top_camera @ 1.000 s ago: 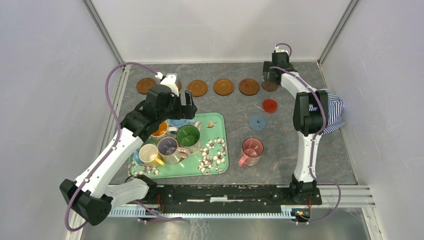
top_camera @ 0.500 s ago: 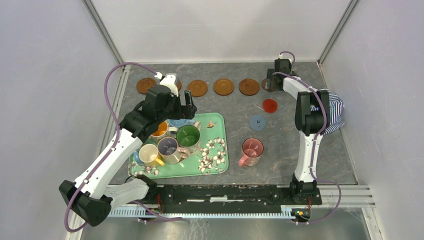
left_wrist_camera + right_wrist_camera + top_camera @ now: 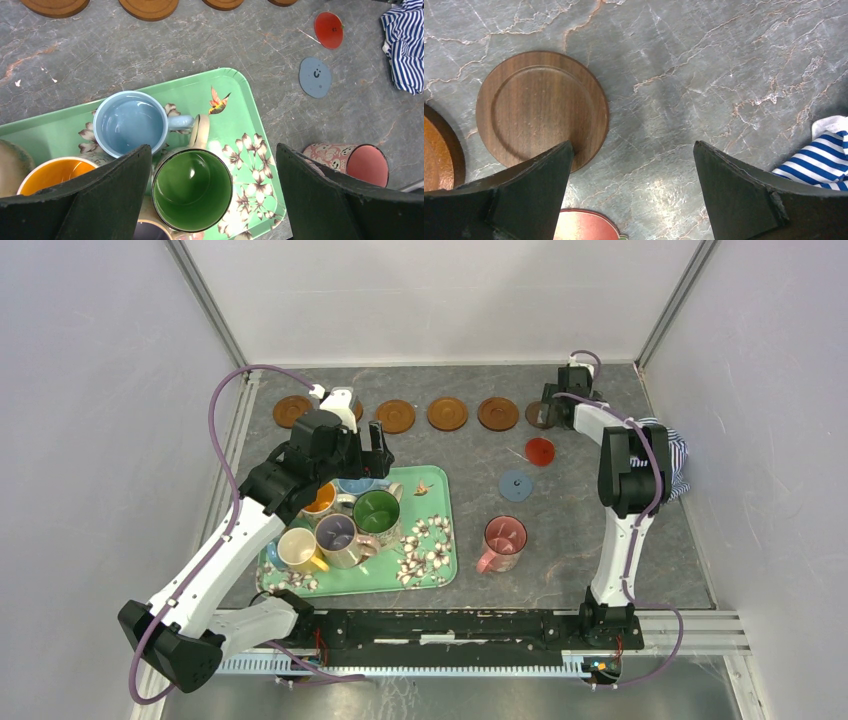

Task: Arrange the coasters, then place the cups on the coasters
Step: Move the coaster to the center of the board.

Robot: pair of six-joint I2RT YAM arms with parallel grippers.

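Upper right of frame, the wide-spread, empty right tool (image 3: 633, 145) hovers at the rim of a dark brown round wooden coaster (image 3: 542, 110); a low sweep could shove it. Left tool (image 3: 212, 147), likewise spread, hangs above a green-lined ceramic mug (image 3: 192, 192)

A row of round orange-brown wooden coasters (image 3: 447, 413) runs along the far side of the grey stone table (image 3: 560, 540), with a smaller dark brown wooden coaster (image 3: 542, 107) at its right end. Nearer than that lie a small red coaster (image 3: 540, 451), then a blue-grey coaster (image 3: 516, 485), then a pink-lined ceramic cup (image 3: 503, 540) standing on the bare table. To their left, a green floral tray (image 3: 440, 515) holds six cups, the green-lined cup (image 3: 377, 512) rightmost. A striped cloth (image 3: 678, 465) lies at the table's right edge.
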